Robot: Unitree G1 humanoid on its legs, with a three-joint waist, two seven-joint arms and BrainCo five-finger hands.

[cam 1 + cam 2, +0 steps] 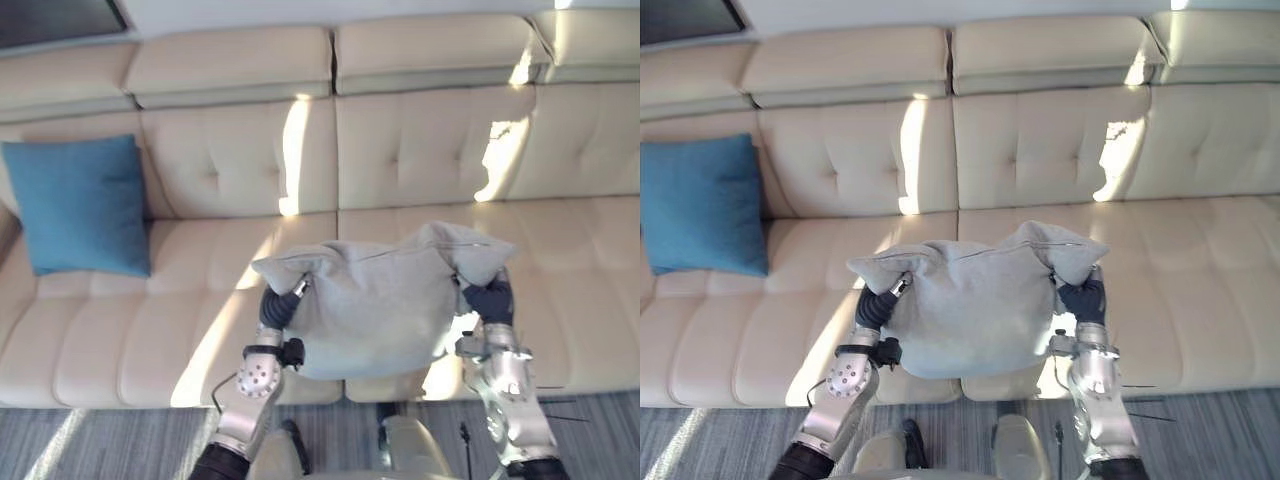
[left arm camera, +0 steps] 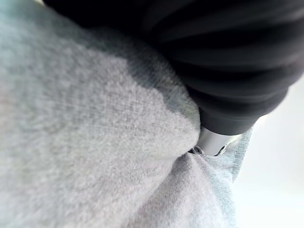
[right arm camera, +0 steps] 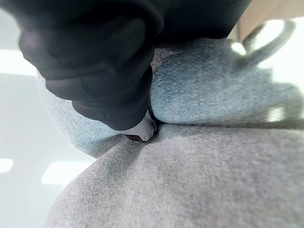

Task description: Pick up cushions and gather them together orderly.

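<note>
A grey cushion [image 1: 375, 300] hangs in front of me over the sofa's front edge, carried between both hands. My left hand [image 1: 278, 308] presses into its left side under a bunched corner, and my right hand [image 1: 490, 300] into its right side. In the left wrist view the dark cover of the left hand [image 2: 228, 71] sinks into the grey cushion [image 2: 85, 142]; the right wrist view shows the right hand [image 3: 104, 71] buried in the grey cushion [image 3: 199, 180] the same way. A blue cushion [image 1: 80, 205] leans upright against the sofa back at the far left.
The cream sofa [image 1: 240, 160] spans the whole width, with tufted backs and headrests; sunlight falls in strips on it. Bare seat lies between the blue cushion and the grey one, and to the right. Grey carpet [image 1: 60, 445] runs along the sofa's front.
</note>
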